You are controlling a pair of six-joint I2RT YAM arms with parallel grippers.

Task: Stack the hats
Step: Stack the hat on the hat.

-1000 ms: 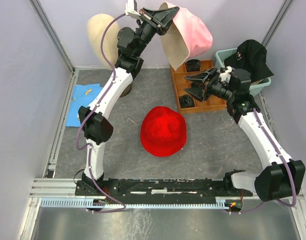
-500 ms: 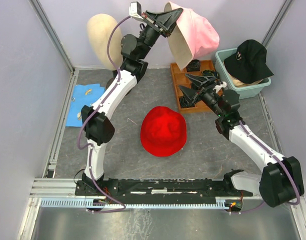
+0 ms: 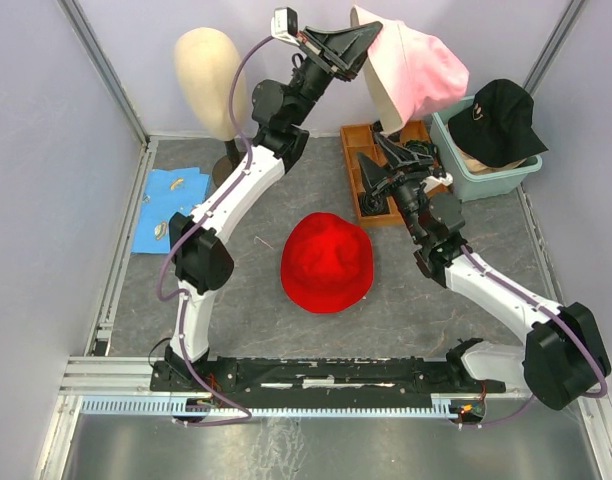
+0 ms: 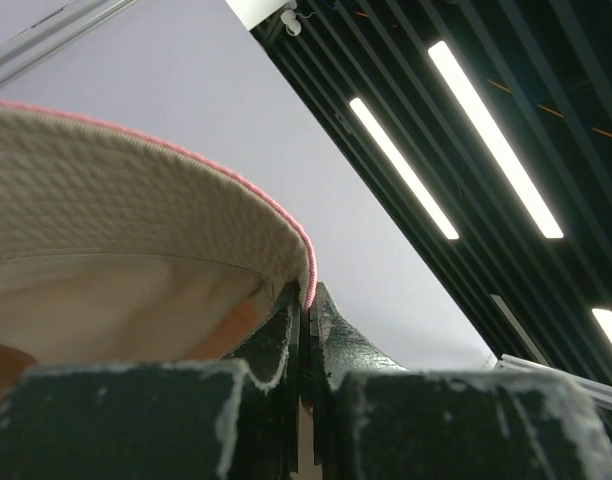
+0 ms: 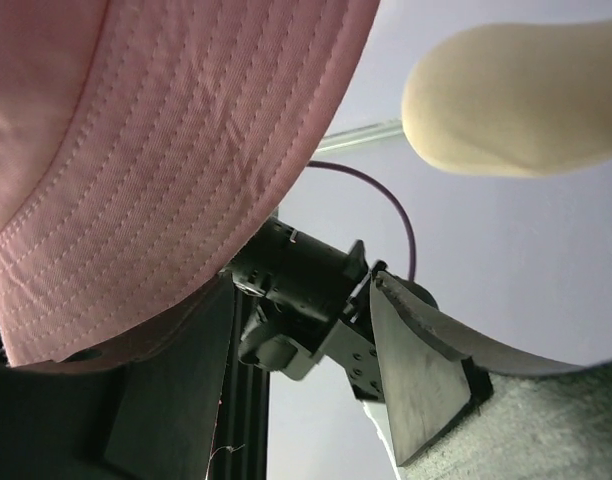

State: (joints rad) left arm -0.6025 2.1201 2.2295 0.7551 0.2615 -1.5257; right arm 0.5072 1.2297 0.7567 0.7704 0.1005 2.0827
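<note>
Table [image 3: 216, 300]: grey mat, pale walls [image 3: 46, 150] on 3 sides. Open floor mid and front; clutter packed at back R.
Red hat [image 3: 326, 262]: flat at table centre, soft dome, free room all round.
Pink bucket hat [image 3: 421, 70]: held high at back, above wooden tray [image 3: 354, 150]. Cream lining faces L; row-stitched brim.
Mannequin head [image 3: 211, 70]: back L, smooth cream egg.
Teal tub [image 3: 486, 182]: back R corner, black cap [image 3: 501, 112] on top.
Blue cloth [image 3: 166, 205]: flat by L edge.
L gripper [image 3: 371, 38]: clenched on pink hat's brim. The L wrist view shows fingers [image 4: 286, 330] pinching the pink-trimmed rim.
R gripper [image 3: 374, 160]: released, jaws spread, under the hat. R wrist view: brim hangs before one finger [image 5: 176, 390]; contact can't tell.
</note>
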